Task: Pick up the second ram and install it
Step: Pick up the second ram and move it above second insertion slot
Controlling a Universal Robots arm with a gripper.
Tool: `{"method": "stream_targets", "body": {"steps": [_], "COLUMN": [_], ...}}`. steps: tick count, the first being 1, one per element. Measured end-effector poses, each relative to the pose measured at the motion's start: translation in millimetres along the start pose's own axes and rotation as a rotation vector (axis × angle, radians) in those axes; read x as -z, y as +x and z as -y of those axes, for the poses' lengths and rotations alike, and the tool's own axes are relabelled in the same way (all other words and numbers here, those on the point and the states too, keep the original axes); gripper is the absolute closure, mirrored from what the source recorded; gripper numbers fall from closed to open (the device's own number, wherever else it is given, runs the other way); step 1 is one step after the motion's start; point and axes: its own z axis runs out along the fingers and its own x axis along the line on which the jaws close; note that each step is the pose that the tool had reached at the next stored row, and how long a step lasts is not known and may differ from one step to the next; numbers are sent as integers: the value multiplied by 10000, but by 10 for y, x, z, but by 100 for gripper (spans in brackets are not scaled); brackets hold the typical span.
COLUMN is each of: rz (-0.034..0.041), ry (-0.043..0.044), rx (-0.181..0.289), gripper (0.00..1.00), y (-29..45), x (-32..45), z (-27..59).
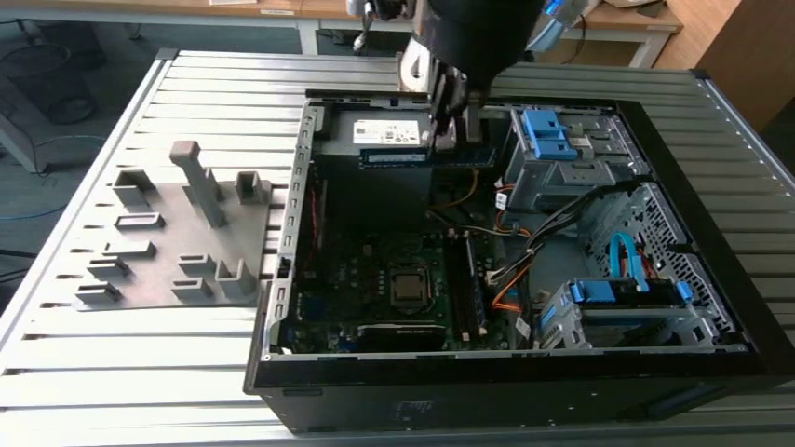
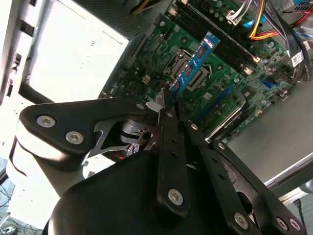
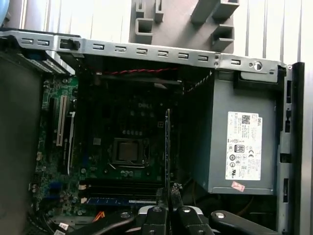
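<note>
Bluish flat memory stick with black chips, the second ram (image 2: 192, 66), sticks straight out from the black gripper (image 2: 164, 99), which is pinched narrow on one end. It hangs above the green motherboard (image 2: 155, 49), long axis crosswise to the black memory slots (image 3: 122, 187).

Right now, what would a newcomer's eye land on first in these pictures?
The black pincer gripping the second ram, a blue stick held over the green motherboard inside the open computer case. Next, the gray holder tray on the slatted table, at the exterior view's left of the case.
</note>
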Motion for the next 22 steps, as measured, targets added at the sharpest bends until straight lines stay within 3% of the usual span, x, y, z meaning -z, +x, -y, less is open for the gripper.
{"method": "stream_targets", "body": {"steps": [6,13,22], "rz": [3,4,3], "ry": [-1,-7,-11], "rx": [1,-1,-1], "gripper": [86,86,86], "y": [92,133,180], "x": [-94,-163,-238], "z": [91,278,440]}}
